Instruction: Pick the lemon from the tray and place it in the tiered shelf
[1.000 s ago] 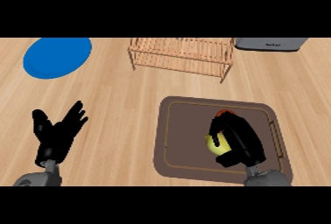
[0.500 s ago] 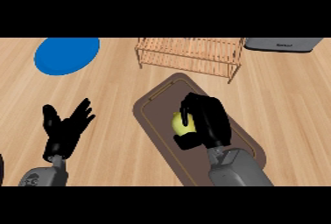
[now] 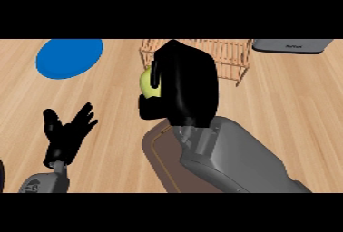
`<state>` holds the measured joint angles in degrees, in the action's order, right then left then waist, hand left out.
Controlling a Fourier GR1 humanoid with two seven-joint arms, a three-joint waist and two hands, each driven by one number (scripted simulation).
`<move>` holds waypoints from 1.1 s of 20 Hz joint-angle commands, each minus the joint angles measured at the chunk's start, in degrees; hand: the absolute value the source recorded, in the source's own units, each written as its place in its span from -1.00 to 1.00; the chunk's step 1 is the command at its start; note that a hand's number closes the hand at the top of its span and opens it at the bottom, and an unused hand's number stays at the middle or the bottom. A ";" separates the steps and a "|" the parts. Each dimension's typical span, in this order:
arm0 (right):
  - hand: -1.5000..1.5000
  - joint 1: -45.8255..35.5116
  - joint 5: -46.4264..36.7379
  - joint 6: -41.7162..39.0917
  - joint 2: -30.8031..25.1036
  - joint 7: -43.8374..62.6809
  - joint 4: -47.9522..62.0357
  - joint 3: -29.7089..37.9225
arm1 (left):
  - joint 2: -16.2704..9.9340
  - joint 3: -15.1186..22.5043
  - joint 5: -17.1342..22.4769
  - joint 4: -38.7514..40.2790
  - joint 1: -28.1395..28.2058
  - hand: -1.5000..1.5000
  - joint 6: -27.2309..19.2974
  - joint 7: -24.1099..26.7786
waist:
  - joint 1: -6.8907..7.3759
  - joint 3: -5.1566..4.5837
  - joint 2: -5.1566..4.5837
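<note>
Your right hand (image 3: 184,86) is curled round the lemon (image 3: 149,84), just before the tiered shelf (image 3: 231,56). Your left hand (image 3: 67,131) rests spread wide near the counter's left edge.

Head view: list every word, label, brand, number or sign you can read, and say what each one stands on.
Grey appliance at the top right edge: a short dark marking on its front, too small and blurred to read.
Blue plate, tiered shelf, lemon, tray, counter: no text or signs.
Right hand, left hand, forearms: no readable markings.
</note>
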<state>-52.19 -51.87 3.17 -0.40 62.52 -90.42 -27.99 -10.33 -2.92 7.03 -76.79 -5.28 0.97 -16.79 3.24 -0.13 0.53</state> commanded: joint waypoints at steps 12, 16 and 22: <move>1.00 -34.68 1.76 -1.02 -0.04 6.01 26.18 21.82 | 1.29 -1.09 -0.14 1.15 1.52 0.00 -1.31 1.22 | -1.81 0.01 -0.74; 1.00 -37.40 2.99 -2.55 -2.70 1.32 32.52 25.51 | 0.24 -0.07 -0.10 -4.91 4.68 0.00 -0.52 -2.01 | -1.77 0.09 -0.55; 1.00 -40.92 6.46 -4.59 -7.67 -9.54 44.41 30.43 | 1.27 -0.30 -0.84 -1.40 4.39 0.00 -0.70 1.15 | -1.61 0.05 -0.89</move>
<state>-89.90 -47.16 0.92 -5.86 56.03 -52.50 -0.26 -10.20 -4.05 7.09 -78.93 -3.06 0.90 -15.88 1.43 0.09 -0.17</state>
